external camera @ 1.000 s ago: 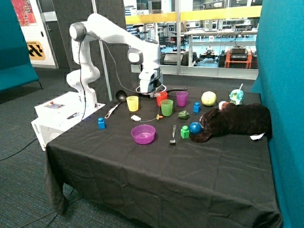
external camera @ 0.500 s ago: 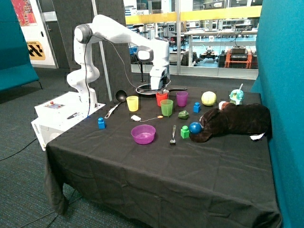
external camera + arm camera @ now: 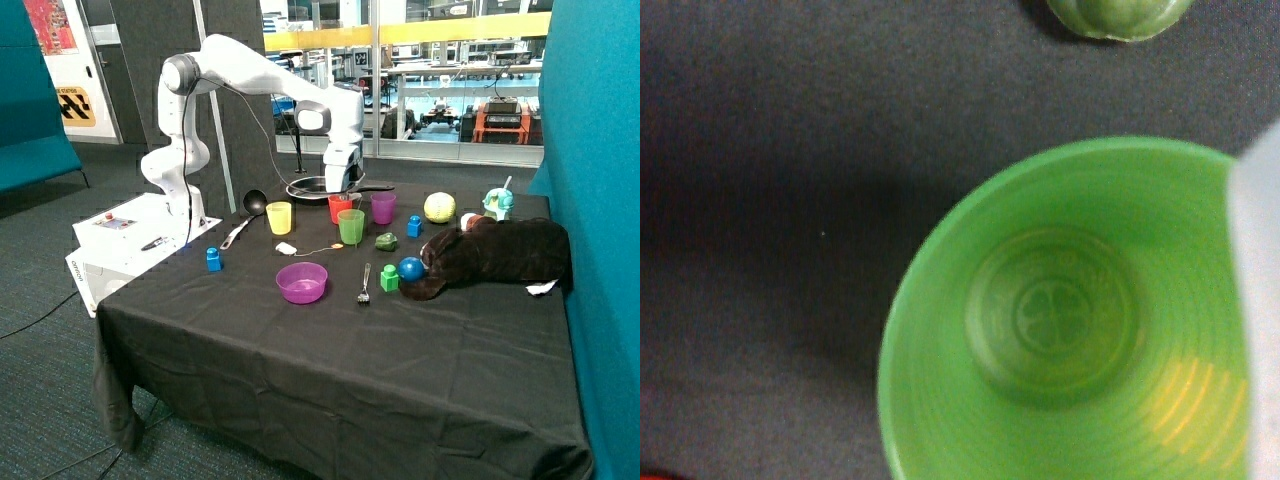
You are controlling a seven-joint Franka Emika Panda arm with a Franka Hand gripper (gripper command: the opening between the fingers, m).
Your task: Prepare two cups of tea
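My gripper (image 3: 345, 192) hangs just above the red cup (image 3: 340, 207) and the green cup (image 3: 351, 226), at the back of the black table. The wrist view looks straight down into the green cup (image 3: 1060, 320), which is empty. A pale blurred shape (image 3: 1255, 300) close to the camera covers that cup's rim on one side; I cannot tell what it is. One white tea bag (image 3: 287, 248) lies on the cloth in front of the yellow cup (image 3: 279, 217), its string running to a small tag (image 3: 333, 248). A second tea bag is not clearly in view. A purple cup (image 3: 383, 207) stands beside the red one.
A black pan (image 3: 315, 187) and a ladle (image 3: 252, 205) sit behind the cups. A dark green toy (image 3: 386, 241) lies next to the green cup and also shows in the wrist view (image 3: 1110, 15). A purple bowl (image 3: 301, 282), a fork (image 3: 365, 285), blocks, a blue ball (image 3: 411, 268) and a brown plush (image 3: 500, 255) lie nearer the front.
The arm has swung the gripper from over the pan sideways to above the red and green cups. The things on the table have not moved.
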